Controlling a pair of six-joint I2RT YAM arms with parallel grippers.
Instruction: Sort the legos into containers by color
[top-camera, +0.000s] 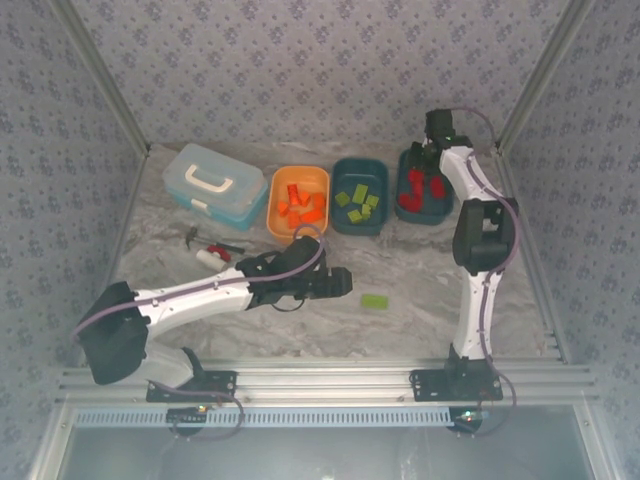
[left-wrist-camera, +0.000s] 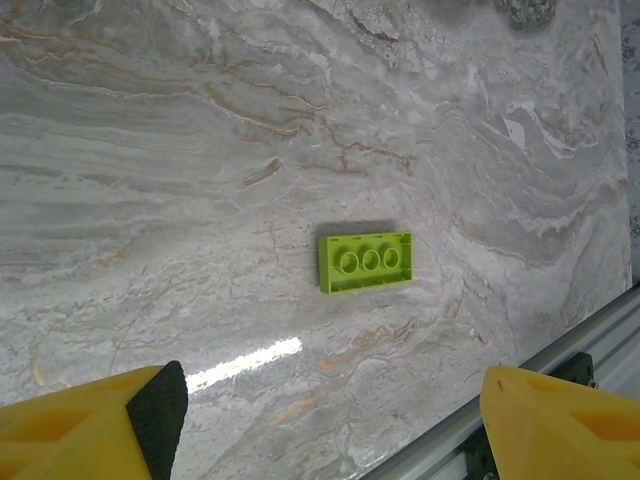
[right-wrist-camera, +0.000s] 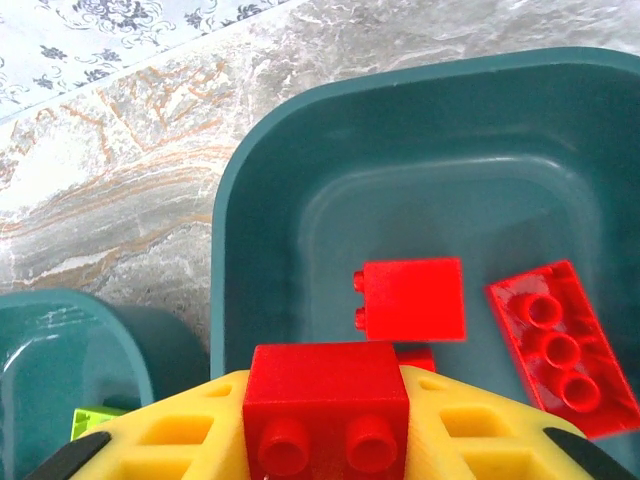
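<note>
Sorted:
- orange plastic bricks (top-camera: 298, 207) in the orange rounded plastic bin (top-camera: 298, 172)
- lime green plastic bricks (top-camera: 358, 200) in the middle dark teal plastic bin (top-camera: 336, 205)
- red plastic bricks (right-wrist-camera: 412, 298) in the right dark teal plastic bin (right-wrist-camera: 300, 150)

In hand: one red square plastic brick (right-wrist-camera: 325, 385), clamped between the fingers of the right gripper (right-wrist-camera: 325, 430) over that bin; the binned red pieces lie just beyond the fingertips.

Outstanding: one lime green flat plastic brick (left-wrist-camera: 366, 261) on the marble table (left-wrist-camera: 150, 150), ahead of the left gripper (left-wrist-camera: 330, 420). Its fingers are wide apart and empty.

Judged nearly complete.

Lime brick (right-wrist-camera: 88, 421) (lower left) — half-hidden
</note>
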